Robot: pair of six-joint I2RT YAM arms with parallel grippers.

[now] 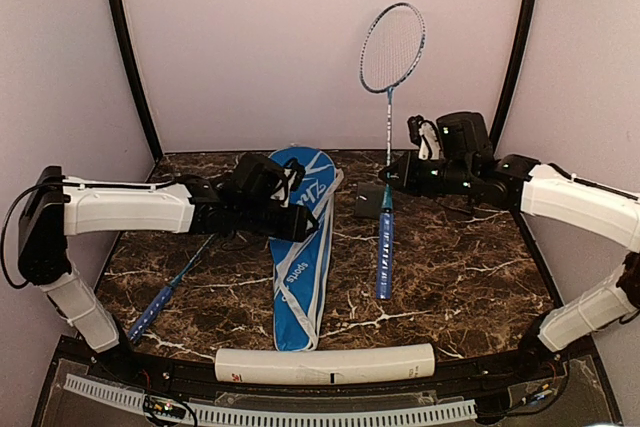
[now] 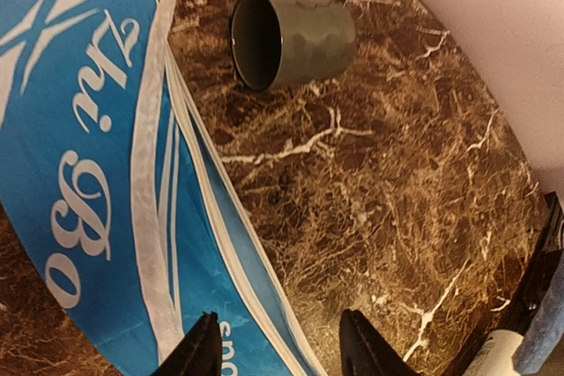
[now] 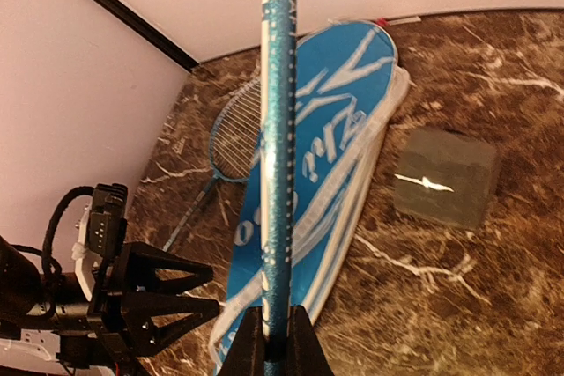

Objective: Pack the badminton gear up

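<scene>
White tube, smooth and rigid, lying crosswise at the near edge of the brown marble-patterned surface; probably light, apt to roll, best taken mid-length. Beyond it, blue zip bag flat at centre: soft fabric, white trim, likely limp if lifted by one end. Left hand just above the bag's edge, fingers apart, holding nothing. Second racket flat under the left arm. Right hand clamped on the held racket just above its blue handle, head raised toward the back wall; thin shaft, delicate strings. Dark cup on its side beside the bag.
</scene>
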